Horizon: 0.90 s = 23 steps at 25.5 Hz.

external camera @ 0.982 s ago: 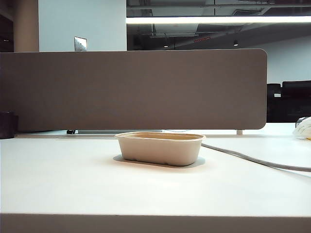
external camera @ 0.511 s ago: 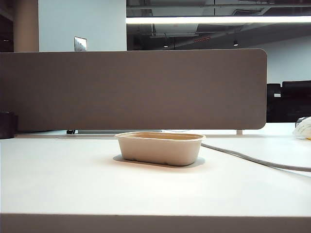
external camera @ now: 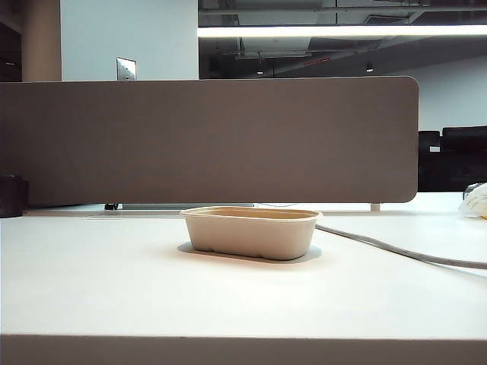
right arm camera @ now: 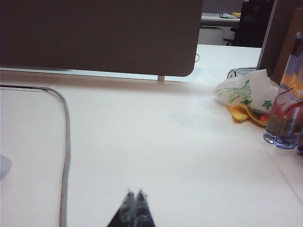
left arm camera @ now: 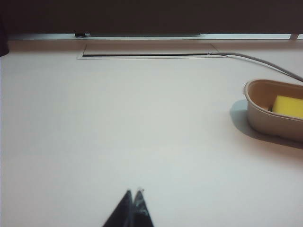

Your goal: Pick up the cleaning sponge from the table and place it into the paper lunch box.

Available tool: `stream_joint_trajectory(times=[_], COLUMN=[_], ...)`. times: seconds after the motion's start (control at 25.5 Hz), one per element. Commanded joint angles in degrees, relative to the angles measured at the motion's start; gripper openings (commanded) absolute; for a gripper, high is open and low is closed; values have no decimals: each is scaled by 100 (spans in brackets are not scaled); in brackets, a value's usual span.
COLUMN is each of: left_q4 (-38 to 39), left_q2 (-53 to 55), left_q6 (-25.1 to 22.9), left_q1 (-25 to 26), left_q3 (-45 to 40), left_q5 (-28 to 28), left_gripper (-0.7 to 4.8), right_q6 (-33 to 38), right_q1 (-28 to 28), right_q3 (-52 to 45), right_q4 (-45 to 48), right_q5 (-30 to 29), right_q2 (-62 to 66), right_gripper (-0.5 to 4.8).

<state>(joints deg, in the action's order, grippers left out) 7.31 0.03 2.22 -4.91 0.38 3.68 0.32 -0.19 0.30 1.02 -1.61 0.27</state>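
Note:
The beige paper lunch box [external camera: 251,231] stands on the white table [external camera: 114,281] near the middle. In the left wrist view the yellow cleaning sponge [left arm camera: 288,106] lies inside the lunch box [left arm camera: 270,118]. From the exterior view the sponge is hidden by the box wall. My left gripper [left arm camera: 133,191] is shut with nothing in it, over bare table, well away from the box. My right gripper [right arm camera: 134,193] is also shut and empty, over bare table beside the grey cable [right arm camera: 65,156]. Neither gripper shows in the exterior view.
A grey cable [external camera: 396,251] runs from the divider panel [external camera: 205,141] across the right of the table. A white plastic bag [right arm camera: 244,92] with orange contents and a clear bottle [right arm camera: 286,120] stand at the far right. A dark object [external camera: 11,195] sits at the far left.

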Motion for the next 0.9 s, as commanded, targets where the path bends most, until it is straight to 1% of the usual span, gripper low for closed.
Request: stream_joint_trajectory(times=[0.04,0.35,0.9], left_q4=[-52,-50,-52], left_q2=[11,11,11], left_q6=[-7,-7,-7], left_q1=[2,2,2], left_q3=[4,4,4], left_q5=[17,20,20], left_gripper=[-5,-5,-5], right_q6=[98,249,251], right_q1=[-2,4,-9], right_q3=[22,22,24], right_q4=[98,98,87], right_q5=[0,-4,-2], right_q2=[-4,-4,-4], right_gripper=[-5,-5,-5])
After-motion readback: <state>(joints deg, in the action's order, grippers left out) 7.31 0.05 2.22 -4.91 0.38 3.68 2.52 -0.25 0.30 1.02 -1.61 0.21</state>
